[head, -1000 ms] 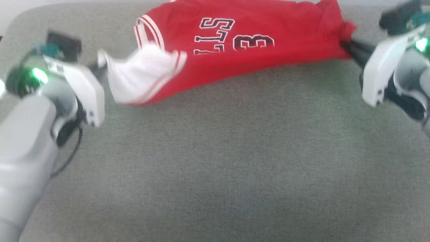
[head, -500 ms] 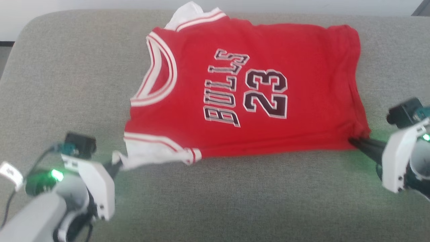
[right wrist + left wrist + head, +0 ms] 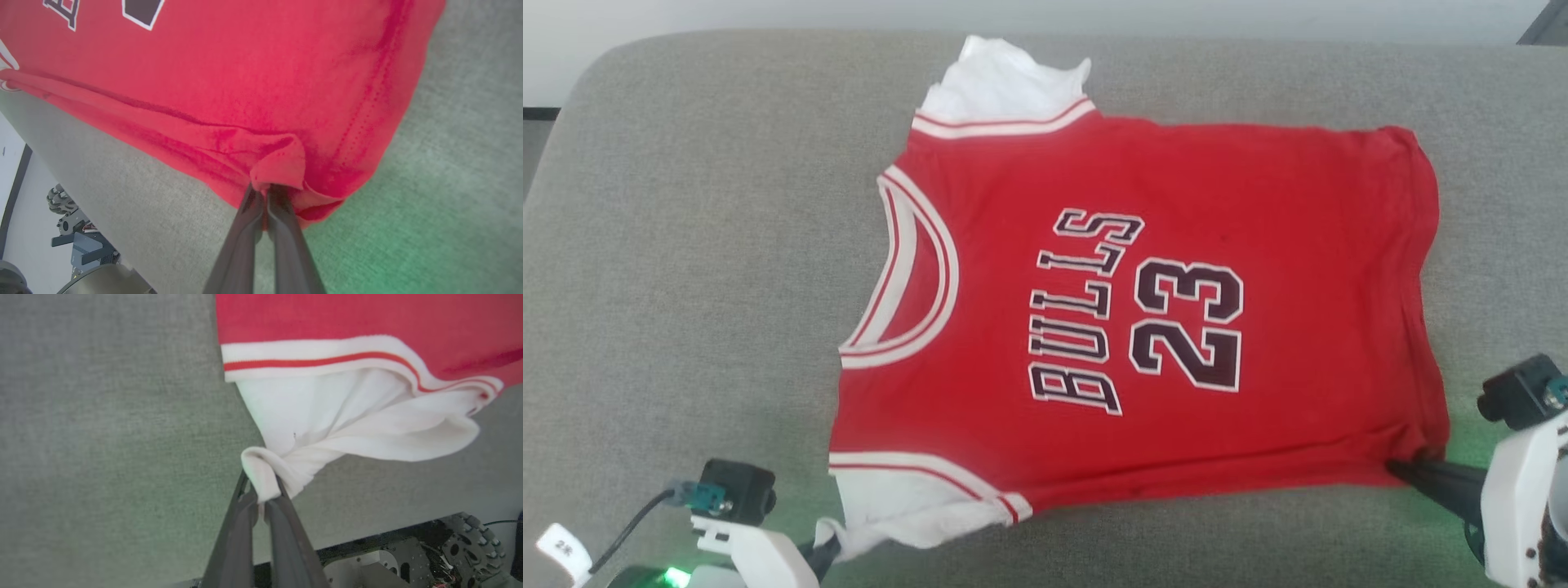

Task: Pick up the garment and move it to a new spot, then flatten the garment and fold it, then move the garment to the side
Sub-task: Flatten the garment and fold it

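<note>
Both left gripper (image 3: 261,495) and right gripper (image 3: 267,190) pinch seemingly flat garment (image 3: 1176,188).

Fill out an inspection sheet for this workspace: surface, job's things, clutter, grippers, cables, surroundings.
Surface: grey woven cushion.
Job's things: garment spread flat, lettering up, collar toward the robot's left; far sleeve crumpled; near sleeve bunched and pulled to a point.
Clutter: nothing seen.
Grippers: left gripper shut on the near sleeve's tip; right gripper shut on the hem corner.
Cables: dark cable with a white tag beside the left wrist camera.
Surroundings: pale wall beyond the cushion; wheeled machinery past its near edge.
</note>
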### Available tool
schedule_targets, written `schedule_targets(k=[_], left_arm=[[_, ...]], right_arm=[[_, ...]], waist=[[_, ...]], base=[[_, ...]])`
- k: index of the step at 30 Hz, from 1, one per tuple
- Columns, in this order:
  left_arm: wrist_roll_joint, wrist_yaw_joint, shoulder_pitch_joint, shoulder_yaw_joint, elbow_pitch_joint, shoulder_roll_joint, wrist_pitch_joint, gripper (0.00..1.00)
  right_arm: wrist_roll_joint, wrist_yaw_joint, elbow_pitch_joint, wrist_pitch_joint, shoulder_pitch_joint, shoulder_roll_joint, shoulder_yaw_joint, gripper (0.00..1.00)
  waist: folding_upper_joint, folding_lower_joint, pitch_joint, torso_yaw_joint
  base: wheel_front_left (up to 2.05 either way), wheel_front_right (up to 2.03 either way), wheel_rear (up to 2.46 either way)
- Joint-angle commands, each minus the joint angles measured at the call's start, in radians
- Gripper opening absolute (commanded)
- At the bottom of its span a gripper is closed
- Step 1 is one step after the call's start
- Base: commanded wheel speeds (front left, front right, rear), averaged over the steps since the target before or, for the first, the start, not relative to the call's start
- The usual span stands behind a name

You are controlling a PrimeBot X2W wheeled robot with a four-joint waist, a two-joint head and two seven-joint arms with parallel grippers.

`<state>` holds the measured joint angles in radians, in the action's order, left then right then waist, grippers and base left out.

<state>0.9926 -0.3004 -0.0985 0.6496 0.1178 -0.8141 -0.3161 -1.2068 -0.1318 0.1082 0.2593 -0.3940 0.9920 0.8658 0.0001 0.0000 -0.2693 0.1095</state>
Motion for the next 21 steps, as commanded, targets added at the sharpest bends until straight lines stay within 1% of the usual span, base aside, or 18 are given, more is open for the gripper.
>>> schedule_targets(k=[1,5,7,13,17,18,19,21], left_arm=[[0.015,-0.014,0.026,-0.001,0.008,-0.014,-0.01,0.0],[0.033,-0.028,0.049,-0.011,0.042,-0.033,-0.015,0.0],[0.029,-0.032,0.046,-0.018,0.062,-0.051,-0.023,0.0],[-0.022,-0.039,-0.023,-0.047,0.119,-0.118,-0.04,0.0],[-0.065,-0.019,-0.109,-0.067,0.134,-0.152,-0.052,0.0],[-0.078,-0.008,-0.138,-0.071,0.125,-0.152,-0.053,0.0],[-0.078,-0.008,-0.138,-0.071,0.125,-0.152,-0.053,0.0],[-0.104,0.022,-0.201,-0.07,0.098,-0.145,-0.059,0.0]], right_arm=[[-0.01,0.002,0.0,0.014,0.041,0.006,-0.006,0.0],[-0.002,0.002,-0.018,0.023,0.083,0.003,-0.044,0.0],[0.005,0.002,-0.022,0.019,0.095,-0.003,-0.07,0.0],[0.046,0.002,-0.019,0.016,0.092,-0.039,-0.168,0.0],[0.096,0.002,-0.014,0.034,0.055,-0.08,-0.229,0.0],[0.106,0.002,-0.012,0.041,0.043,-0.097,-0.246,0.0],[0.106,0.002,-0.012,0.041,0.043,-0.097,-0.246,0.0],[0.134,0.002,-0.004,0.055,0.014,-0.126,-0.271,0.0]], waist=[[-0.0001,0.0,0.007,0.0],[-0.0001,0.0,0.02,-0.005],[-0.0001,0.0,0.026,-0.007],[-0.0001,0.0,0.039,-0.024],[-0.0001,0.0,0.038,-0.037],[-0.0001,0.0,0.036,-0.041],[-0.0001,0.0,0.036,-0.041],[-0.0001,0.0,0.03,-0.048]], base=[[0.0,0.0,0.0],[0.0,0.0,0.0],[0.0,0.0,0.0],[0.0,0.0,0.0],[0.0,0.0,0.0],[0.0,0.0,0.0],[0.0,0.0,0.0],[0.0,0.0,0.0]])
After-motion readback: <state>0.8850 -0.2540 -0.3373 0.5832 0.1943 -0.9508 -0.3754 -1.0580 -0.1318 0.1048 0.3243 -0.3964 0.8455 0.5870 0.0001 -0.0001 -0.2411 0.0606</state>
